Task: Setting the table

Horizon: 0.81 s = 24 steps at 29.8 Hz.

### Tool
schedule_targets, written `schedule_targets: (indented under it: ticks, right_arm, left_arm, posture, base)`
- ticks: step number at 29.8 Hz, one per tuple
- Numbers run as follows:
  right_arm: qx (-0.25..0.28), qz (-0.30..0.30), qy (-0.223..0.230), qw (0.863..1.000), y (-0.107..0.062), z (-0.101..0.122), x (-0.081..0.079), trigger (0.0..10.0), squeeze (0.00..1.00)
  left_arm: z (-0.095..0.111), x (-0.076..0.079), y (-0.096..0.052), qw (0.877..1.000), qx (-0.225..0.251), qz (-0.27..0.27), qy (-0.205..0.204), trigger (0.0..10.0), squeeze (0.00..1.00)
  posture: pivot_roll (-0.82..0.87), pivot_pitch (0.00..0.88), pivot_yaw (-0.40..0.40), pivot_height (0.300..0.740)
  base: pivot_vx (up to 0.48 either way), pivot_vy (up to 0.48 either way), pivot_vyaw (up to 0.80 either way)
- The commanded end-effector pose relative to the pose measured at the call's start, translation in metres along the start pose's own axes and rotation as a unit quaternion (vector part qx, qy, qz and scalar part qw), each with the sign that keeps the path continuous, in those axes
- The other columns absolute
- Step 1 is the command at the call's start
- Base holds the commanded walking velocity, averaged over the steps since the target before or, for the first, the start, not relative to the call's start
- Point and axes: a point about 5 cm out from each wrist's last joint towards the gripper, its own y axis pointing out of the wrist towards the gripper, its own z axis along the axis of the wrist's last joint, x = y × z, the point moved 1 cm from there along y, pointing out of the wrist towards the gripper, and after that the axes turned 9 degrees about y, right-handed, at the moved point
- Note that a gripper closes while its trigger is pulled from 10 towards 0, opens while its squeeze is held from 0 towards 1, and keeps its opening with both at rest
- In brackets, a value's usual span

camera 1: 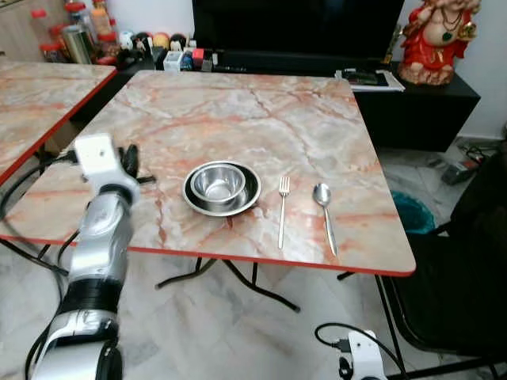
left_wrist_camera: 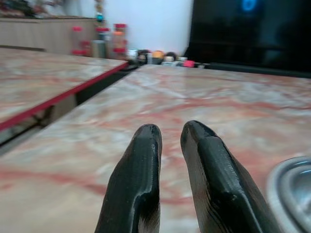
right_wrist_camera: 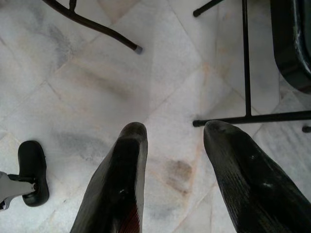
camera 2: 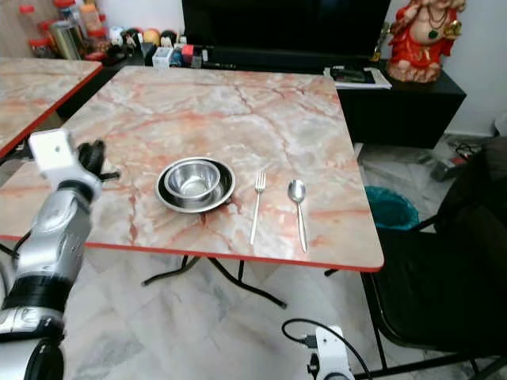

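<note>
On the marble table (camera 1: 238,111) a steel bowl (camera 1: 219,182) sits inside a shallow steel plate (camera 1: 191,199) near the front edge. A fork (camera 1: 282,210) lies just right of the plate, and a spoon (camera 1: 324,214) lies right of the fork. My left gripper (camera 1: 131,162) hovers low over the table to the left of the plate. Its fingers (left_wrist_camera: 146,160) are close together with nothing between them, and the plate's rim (left_wrist_camera: 291,189) shows beside them. My right gripper (right_wrist_camera: 175,128) hangs open above the floor tiles, holding nothing.
A second marble table (camera 1: 40,103) stands at the left. Behind are a black cabinet (camera 1: 412,111), a red statue (camera 1: 434,39) and several jars (camera 1: 79,32). A black chair (camera 1: 467,269), a teal bin (camera 1: 412,212) and floor cables (camera 1: 333,336) are at the right.
</note>
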Motion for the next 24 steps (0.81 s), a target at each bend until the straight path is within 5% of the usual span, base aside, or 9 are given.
schedule_targets:
  ticks: [1, 4, 6, 11, 14, 16, 24]
  right_arm:
    - [0.007, 0.001, 0.008, 1.0, 0.0, 0.002, 0.0, 10.0, 0.0]
    - [0.007, 0.002, 0.007, 1.0, 0.0, 0.002, -0.001, 10.0, 0.0]
    - [0.007, 0.003, 0.007, 1.0, 0.0, 0.001, -0.001, 10.0, 0.0]
    - [0.009, 0.002, 0.01, 1.0, 0.0, 0.001, -0.003, 10.0, 0.0]
    - [0.008, 0.001, 0.013, 1.0, -0.001, 0.0, -0.004, 10.0, 0.0]
    - [0.006, -0.001, 0.018, 1.0, -0.001, -0.002, -0.004, 10.0, 0.0]
    - [0.005, -0.005, 0.024, 1.0, -0.001, -0.003, -0.003, 10.0, 0.0]
  left_arm:
    - [0.014, -0.008, 0.0, 0.999, 0.041, 0.012, 0.018, 10.0, 0.0]
    - [0.008, -0.02, -0.006, 0.993, 0.045, 0.024, 0.102, 10.0, 0.0]
    - [0.006, -0.022, -0.008, 0.991, 0.048, 0.025, 0.12, 10.0, 0.0]
    - [-0.027, -0.069, -0.032, 0.971, -0.005, 0.096, 0.22, 10.0, 0.0]
    - [-0.06, -0.096, -0.052, 0.95, -0.086, 0.119, 0.275, 10.0, 0.0]
    - [-0.08, -0.118, -0.071, 0.938, -0.14, 0.162, 0.274, 10.0, 0.0]
    - [-0.12, -0.135, -0.112, 0.903, -0.233, 0.199, 0.302, 10.0, 0.0]
  posture:
    - [0.03, 0.0, -0.014, 0.74]
    - [0.04, 0.0, -0.014, 0.74]
    - [0.04, 0.0, -0.014, 0.74]
    - [0.04, 0.0, 0.002, 0.74]
    - [0.05, 0.0, 0.004, 0.74]
    - [0.05, 0.0, 0.008, 0.74]
    - [0.05, 0.0, 0.013, 0.74]
  base:
    - [0.0, 0.0, 0.0]
    - [0.0, 0.0, 0.0]
    - [0.0, 0.0, 0.0]
    - [0.0, 0.0, 0.0]
    - [0.0, 0.0, 0.0]
    - [0.0, 0.0, 0.0]
    - [0.0, 0.0, 0.0]
